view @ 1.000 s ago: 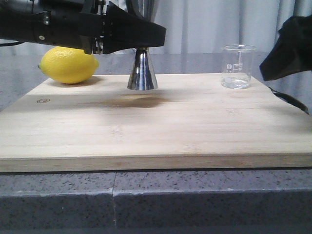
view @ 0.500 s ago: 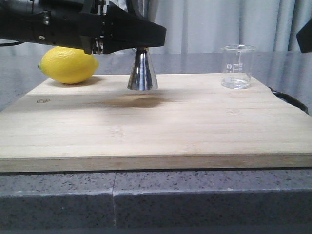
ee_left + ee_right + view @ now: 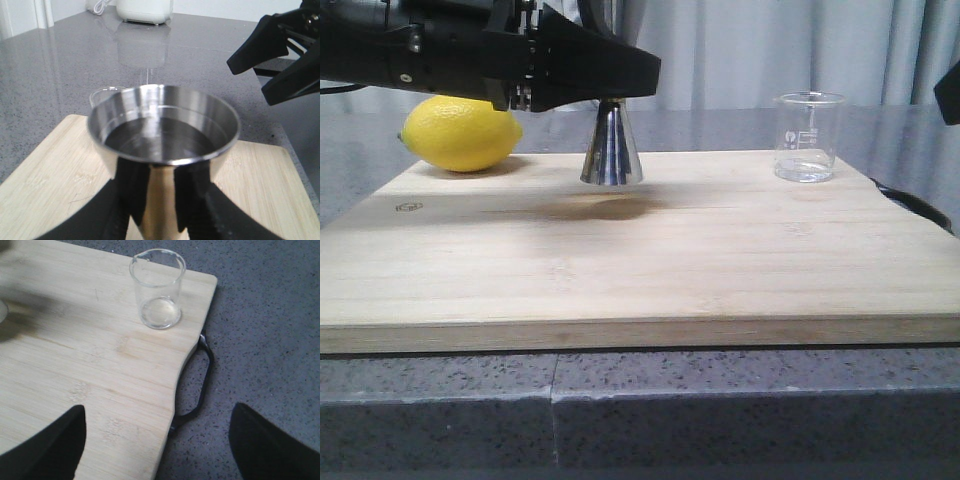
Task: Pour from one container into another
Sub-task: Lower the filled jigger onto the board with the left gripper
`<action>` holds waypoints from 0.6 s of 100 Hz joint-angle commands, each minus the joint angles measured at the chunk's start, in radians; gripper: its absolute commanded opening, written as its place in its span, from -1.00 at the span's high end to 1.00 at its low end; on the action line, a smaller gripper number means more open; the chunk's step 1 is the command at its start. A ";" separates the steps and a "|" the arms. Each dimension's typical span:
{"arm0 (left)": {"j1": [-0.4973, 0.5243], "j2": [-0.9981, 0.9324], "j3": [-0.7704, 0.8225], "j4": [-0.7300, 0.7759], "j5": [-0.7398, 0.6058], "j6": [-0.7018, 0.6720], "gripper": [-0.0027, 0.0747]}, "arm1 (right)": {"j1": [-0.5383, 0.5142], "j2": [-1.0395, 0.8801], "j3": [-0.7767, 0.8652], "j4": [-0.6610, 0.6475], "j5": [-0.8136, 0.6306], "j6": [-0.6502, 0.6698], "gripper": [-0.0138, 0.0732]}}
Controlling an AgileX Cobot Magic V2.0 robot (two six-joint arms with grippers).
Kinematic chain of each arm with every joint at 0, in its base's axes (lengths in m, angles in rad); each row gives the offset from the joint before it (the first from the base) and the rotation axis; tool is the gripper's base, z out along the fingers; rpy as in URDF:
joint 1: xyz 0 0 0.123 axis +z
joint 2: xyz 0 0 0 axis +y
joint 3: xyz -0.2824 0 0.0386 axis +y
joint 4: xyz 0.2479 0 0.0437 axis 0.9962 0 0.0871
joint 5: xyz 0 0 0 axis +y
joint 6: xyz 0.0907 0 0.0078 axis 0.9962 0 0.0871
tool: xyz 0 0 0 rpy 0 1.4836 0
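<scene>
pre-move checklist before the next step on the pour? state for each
1. Left gripper grasp on the jigger: ok, fingers clamp its narrow waist.
2. Jigger attitude: ok, upright in the front view; its base is clear of the cutting board.
3. Jigger contents: ok, liquid shows in the upper cup in the left wrist view.
4. Beaker: ok, upright near the board's right far corner, untouched and nearly empty.
5. Right gripper: ok, open, holding nothing, clear of the beaker.
6. Lemon: ok, behind the left arm, apart from the jigger.
</scene>
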 commanded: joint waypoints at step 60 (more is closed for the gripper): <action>-0.008 0.025 -0.030 -0.085 0.114 0.074 0.42 | -0.005 -0.011 -0.027 -0.016 -0.084 -0.013 -0.50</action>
